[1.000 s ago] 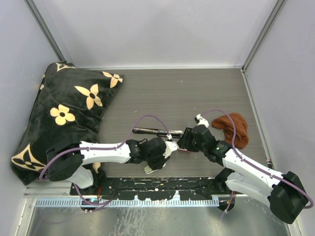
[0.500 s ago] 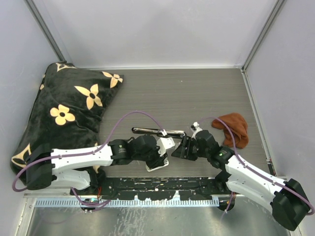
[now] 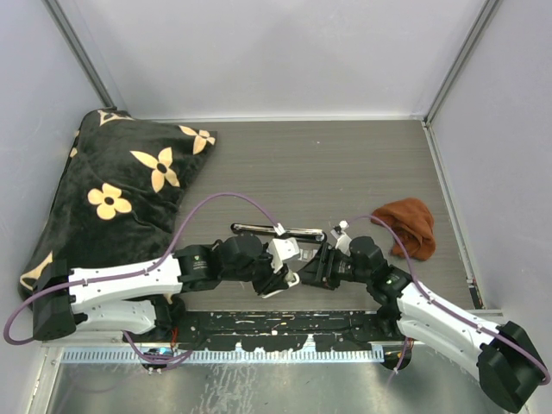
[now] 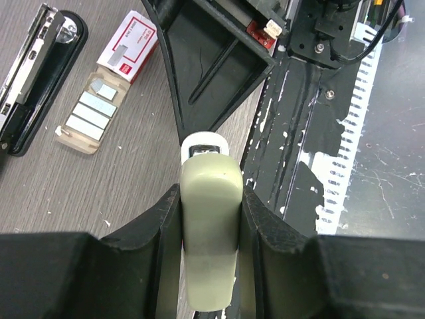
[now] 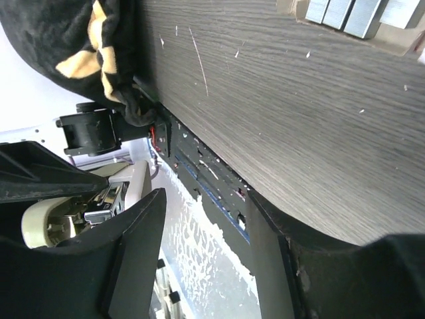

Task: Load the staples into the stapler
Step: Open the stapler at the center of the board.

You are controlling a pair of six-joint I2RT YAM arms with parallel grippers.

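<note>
— Since I cannot see it, what takes up the most room?
— A grey wood-grain worktop [image 3: 328, 164], walled in by pale panels. On its left lies a black blanket [image 3: 112, 190] printed with beige flowers. Two white-and-black arms reach in from the near edge and meet near the middle.
— And the smaller things?
— A crumpled brown cloth [image 3: 410, 224] sits at the right. At the centre, a black stapler [image 3: 276, 230] lies opened out flat, its metal rail showing.
— What are the grippers doing?
— The left gripper [image 4: 211, 199] is clenched on a cream-green oblong [image 4: 211, 252], one finger pressed to each long side, above the worktop's near edge. The right gripper [image 5: 206, 199] is released: its fingers stand partly apart with nothing between them, low over the worktop and facing the left one.
— Where are the staples?
— On the worktop, just beside the stapler. A small red-and-white box [image 4: 129, 46] lies there with a tan cardboard tray touching its end. The staples [image 4: 89, 114], short silvery strips, rest side by side in that tray. Neither gripper touches them.
</note>
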